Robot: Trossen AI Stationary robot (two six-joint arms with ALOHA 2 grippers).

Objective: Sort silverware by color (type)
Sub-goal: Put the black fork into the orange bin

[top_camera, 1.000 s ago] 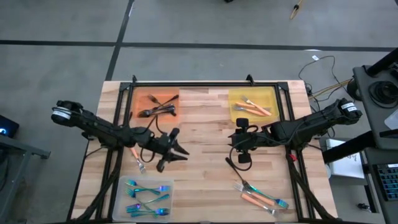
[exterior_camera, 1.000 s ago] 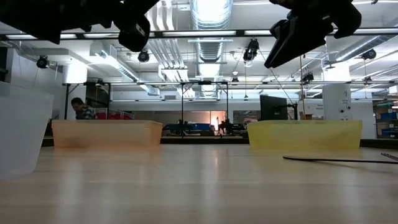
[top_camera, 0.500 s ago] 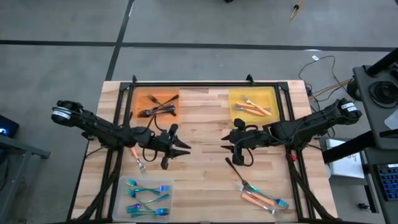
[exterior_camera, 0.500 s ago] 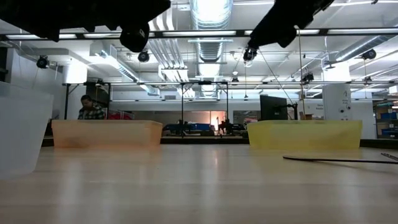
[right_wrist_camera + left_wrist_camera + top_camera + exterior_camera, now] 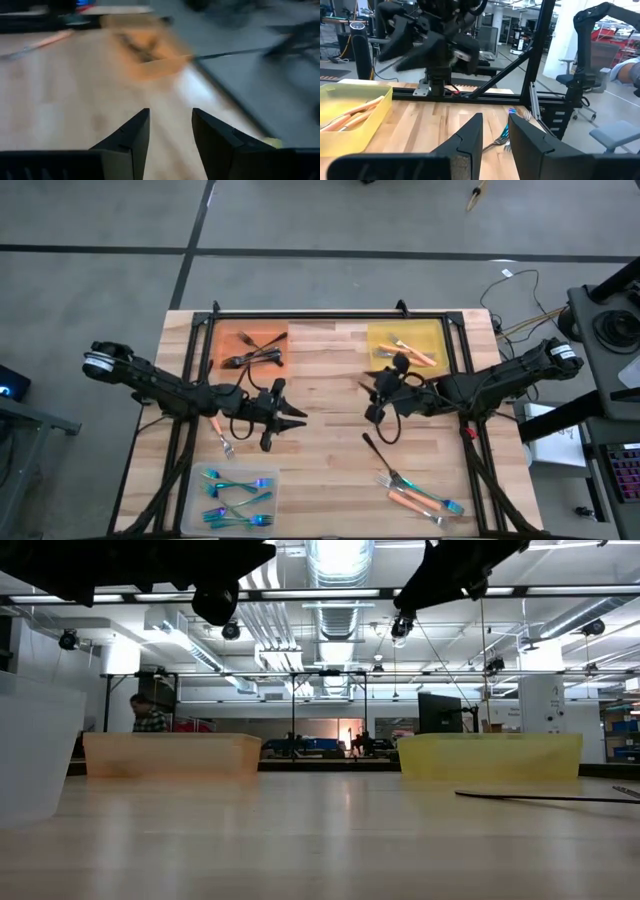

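Observation:
Dark grey forks (image 5: 250,352) lie in the orange tray (image 5: 228,340), orange-handled ones (image 5: 408,353) in the yellow tray (image 5: 428,335), and teal ones (image 5: 237,500) in the clear tray (image 5: 195,505). Loose on the table are an orange-handled fork (image 5: 220,435), a dark fork (image 5: 377,451) and a mixed heap (image 5: 420,495) at the near right. My left gripper (image 5: 298,420) hovers open at mid-table, left of centre, its fingers pointing right. My right gripper (image 5: 365,398) hangs open above the table, on the far side of the dark fork, and holds nothing.
The middle of the table (image 5: 330,380) between the two grippers is bare wood. The orange and yellow trays stand along the far edge under a black frame rail (image 5: 330,318). A person (image 5: 150,718) shows far off in the room behind.
My right gripper has risen from over the dark fork, moved toward the far edge and tilted its fingers up and a little toward the far side. It carries nothing, and the dark fork lies where it was.

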